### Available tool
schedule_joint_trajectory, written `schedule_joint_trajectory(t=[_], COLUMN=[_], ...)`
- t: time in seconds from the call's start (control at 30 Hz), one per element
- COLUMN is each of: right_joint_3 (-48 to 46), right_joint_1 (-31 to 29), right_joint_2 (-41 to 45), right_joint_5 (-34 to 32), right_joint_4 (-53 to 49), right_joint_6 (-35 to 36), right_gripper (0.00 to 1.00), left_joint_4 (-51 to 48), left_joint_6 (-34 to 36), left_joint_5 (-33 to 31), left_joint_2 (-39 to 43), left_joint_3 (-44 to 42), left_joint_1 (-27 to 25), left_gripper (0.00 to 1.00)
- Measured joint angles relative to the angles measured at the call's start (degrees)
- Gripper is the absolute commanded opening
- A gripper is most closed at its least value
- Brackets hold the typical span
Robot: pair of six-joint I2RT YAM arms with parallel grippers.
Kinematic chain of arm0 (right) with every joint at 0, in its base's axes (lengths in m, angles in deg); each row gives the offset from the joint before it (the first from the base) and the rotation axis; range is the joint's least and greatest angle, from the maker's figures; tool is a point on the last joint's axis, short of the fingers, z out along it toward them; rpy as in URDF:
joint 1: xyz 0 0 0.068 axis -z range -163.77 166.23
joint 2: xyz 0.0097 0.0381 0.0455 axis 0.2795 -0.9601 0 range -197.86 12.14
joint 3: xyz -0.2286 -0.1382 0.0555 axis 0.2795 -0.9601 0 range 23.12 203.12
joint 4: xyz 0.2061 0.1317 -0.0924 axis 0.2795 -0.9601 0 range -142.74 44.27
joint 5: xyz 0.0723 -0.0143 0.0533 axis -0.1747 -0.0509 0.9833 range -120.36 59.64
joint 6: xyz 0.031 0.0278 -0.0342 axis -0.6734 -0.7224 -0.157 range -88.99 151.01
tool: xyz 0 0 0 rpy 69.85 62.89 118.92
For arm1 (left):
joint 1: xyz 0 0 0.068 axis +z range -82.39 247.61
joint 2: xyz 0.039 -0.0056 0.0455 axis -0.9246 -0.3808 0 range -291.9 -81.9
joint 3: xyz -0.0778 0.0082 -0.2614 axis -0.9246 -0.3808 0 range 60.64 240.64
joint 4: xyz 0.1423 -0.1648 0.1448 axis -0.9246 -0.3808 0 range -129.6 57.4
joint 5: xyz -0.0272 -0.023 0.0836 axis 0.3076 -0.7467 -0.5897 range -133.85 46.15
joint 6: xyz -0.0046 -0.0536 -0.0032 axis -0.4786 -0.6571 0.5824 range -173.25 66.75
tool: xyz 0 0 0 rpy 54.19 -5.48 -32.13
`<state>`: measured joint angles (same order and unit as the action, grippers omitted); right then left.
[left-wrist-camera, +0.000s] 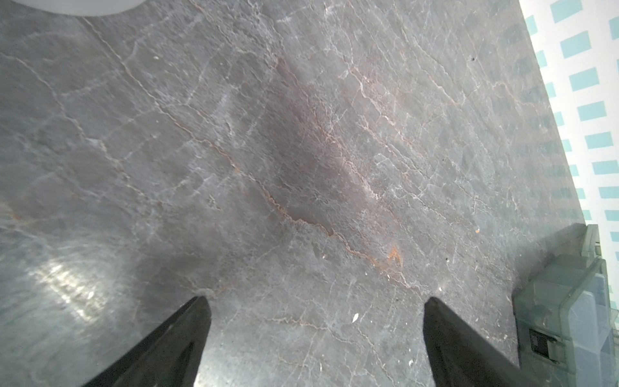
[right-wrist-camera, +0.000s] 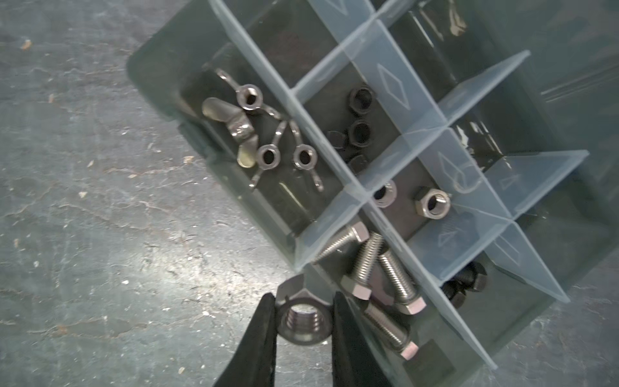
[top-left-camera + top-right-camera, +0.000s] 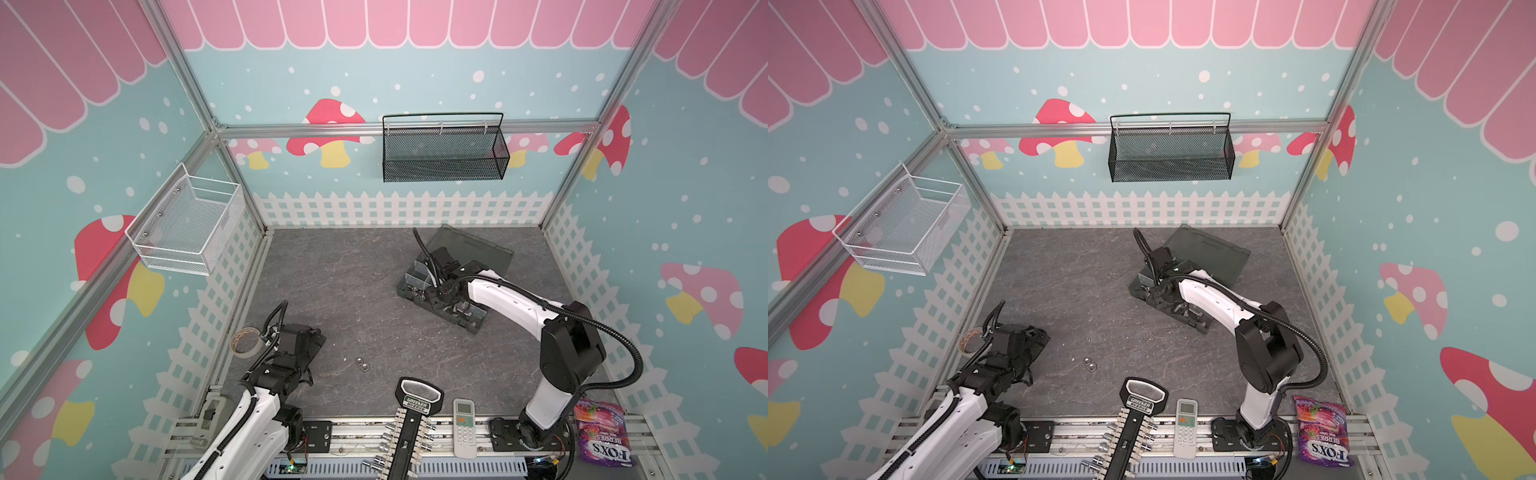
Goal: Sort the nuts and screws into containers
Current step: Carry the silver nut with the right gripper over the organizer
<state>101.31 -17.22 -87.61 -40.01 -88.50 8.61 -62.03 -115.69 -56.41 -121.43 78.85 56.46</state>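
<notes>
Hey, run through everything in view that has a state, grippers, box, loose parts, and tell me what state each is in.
left gripper: open, empty, above bare table.
right gripper: shut on a silver hex nut, at the edge of the organiser box.
organiser box: lid open, laid back.
silver bolts: lying in one compartment.
loose nuts: two, on the table, unsorted.

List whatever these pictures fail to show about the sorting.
Organiser box, both top views: the right arm covers most compartments.
Two loose nuts on the table: too small to tell the type.
Right wrist view: far compartments cut off by the edge, with glare.
Nut in the right tool: its height above the box is unclear.
</notes>
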Motion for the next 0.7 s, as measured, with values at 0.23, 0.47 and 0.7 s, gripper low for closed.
schedule_joint_trajectory(t=[0.23, 0.47, 0.7], right_joint_3=[-1.31, -1.31, -1.36], right_joint_1=[6.69, 11.02, 13.00], right_joint_2=[0.09, -0.50, -2.86], right_joint_5=[0.33, 1.46, 2.75], right_joint_4=[1.60, 3.85, 5.22], right_joint_6=[1.42, 2.82, 3.69], right_gripper=[0.09, 0.09, 0.10], left_joint_4=[0.63, 0.76, 0.87], left_joint_6=[0.02, 0.00, 0.00], left_joint_5=[0.48, 0.81, 0.83], left_joint_2=[-0.22, -0.35, -0.46], left_joint_3=[-0.11, -0.57, -0.57], left_joint_1=[0.22, 0.22, 0.22], left_gripper=[1.00, 1.00, 1.00])
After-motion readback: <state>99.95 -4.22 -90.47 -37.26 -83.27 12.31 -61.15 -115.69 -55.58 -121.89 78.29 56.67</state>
